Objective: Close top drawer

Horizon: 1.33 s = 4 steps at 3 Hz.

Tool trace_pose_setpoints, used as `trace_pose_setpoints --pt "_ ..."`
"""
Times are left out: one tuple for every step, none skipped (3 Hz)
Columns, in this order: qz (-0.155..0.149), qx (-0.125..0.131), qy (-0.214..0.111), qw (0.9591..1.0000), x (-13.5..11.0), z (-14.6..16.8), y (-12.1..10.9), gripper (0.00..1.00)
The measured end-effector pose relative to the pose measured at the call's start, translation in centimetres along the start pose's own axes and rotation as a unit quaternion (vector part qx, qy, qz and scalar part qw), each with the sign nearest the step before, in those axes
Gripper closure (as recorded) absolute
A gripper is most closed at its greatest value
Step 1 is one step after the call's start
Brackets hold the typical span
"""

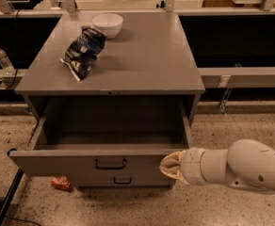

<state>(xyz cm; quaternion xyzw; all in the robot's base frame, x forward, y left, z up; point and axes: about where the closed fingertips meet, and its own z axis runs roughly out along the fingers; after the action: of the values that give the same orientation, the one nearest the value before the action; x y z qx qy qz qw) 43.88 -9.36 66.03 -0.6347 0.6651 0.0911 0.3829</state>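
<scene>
Top drawer (57, 164) open, lower centre of frame, dark handle (110, 164) mid-panel. Gripper (165, 166) lower right, tan fingers (174, 159) drawn together, at panel's right end; contact unclear. Bowl (108, 23), crumpled bag (84, 51) on cabinet top (147, 65)

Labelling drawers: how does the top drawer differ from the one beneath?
The top drawer is pulled out, box open; the lower drawer shows only its front. The top drawer's front is wider than the lower drawer's. Both are grey with a dark handle. The gripper is at the top drawer's right end.
</scene>
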Motion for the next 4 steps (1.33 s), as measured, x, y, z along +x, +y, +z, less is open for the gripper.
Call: trace_pose_setpoints --pt "-0.008 0.016 0.007 0.9998 0.7 2.2 -1.2 1.0" --pt "-0.02 0.027 0.014 0.9993 1.8 4.1 -2.9 1.0" --pt "-0.039 0.039 0.023 0.9982 3.1 5.8 -5.7 1.0" --pt "-0.046 0.047 0.025 0.9975 3.9 6.6 -7.5 1.0"
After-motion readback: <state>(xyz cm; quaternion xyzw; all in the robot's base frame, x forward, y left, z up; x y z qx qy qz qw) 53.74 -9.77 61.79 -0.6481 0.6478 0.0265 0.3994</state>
